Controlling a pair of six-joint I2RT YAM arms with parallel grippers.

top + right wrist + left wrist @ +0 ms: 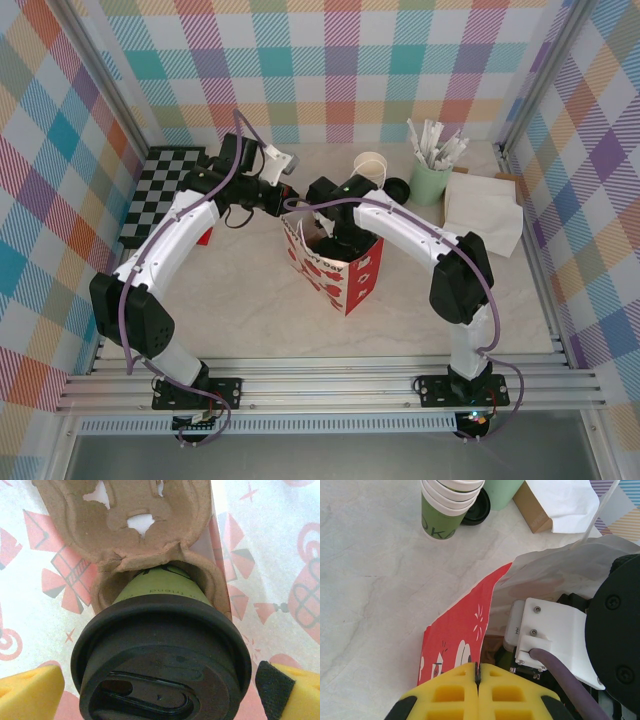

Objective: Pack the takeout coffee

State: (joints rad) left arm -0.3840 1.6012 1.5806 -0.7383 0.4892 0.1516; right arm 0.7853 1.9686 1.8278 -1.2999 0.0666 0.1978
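Note:
The takeout coffee [160, 650], a green paper cup under a round black lid, sits in a pocket of a brown pulp cup carrier [140, 525] inside the red-and-white paper bag [347, 283]. My right gripper [160, 692] is down in the bag and open. Its yellow fingers [30, 695] flank the lid with a small gap on each side. My left gripper [478, 672] is shut on the bag's red rim [455, 635] and holds that side up. In the top view the right wrist [335, 235] fills the bag's mouth, and the left gripper [292, 220] is at the bag's left edge.
A stack of lidless green cups [445, 510] stands behind the bag with a loose black lid [477, 510] beside it. Further right are a mint tumbler of white sticks [430, 180] and a brown box under white paper [485, 210]. A checkered mat [160, 195] lies at the far left.

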